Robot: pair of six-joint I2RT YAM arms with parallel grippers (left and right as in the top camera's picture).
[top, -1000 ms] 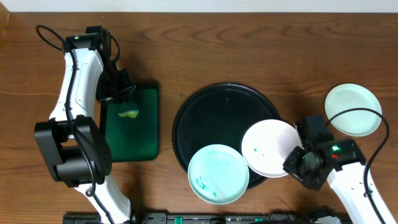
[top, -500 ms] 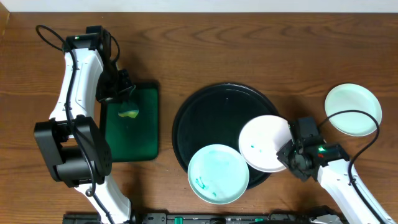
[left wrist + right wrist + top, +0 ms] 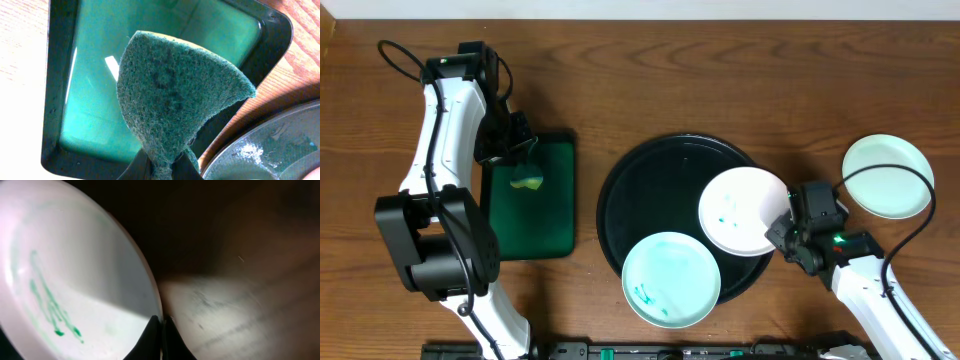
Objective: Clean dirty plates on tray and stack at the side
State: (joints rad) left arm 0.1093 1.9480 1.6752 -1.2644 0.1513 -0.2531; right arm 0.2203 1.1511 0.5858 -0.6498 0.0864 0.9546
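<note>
Pinching one white plate (image 3: pixel 740 210), right hand (image 3: pixel 161 330); left hand (image 3: pixel 159 169) pinches sponge (image 3: pixel 175 95); two mint plates (image 3: pixel 671 279) (image 3: pixel 888 176)

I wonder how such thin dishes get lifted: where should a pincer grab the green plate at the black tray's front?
Probably the thin rim of the green plate, at its near edge, approached from the front of the table. There it overhangs the black tray, likely leaving room underneath for a finger, while the white plate crowds its far right side.

Overhead straight down on table (image 3: pixel 720 80); right wrist close, shares white plate (image 3: pixel 743 211).
</note>
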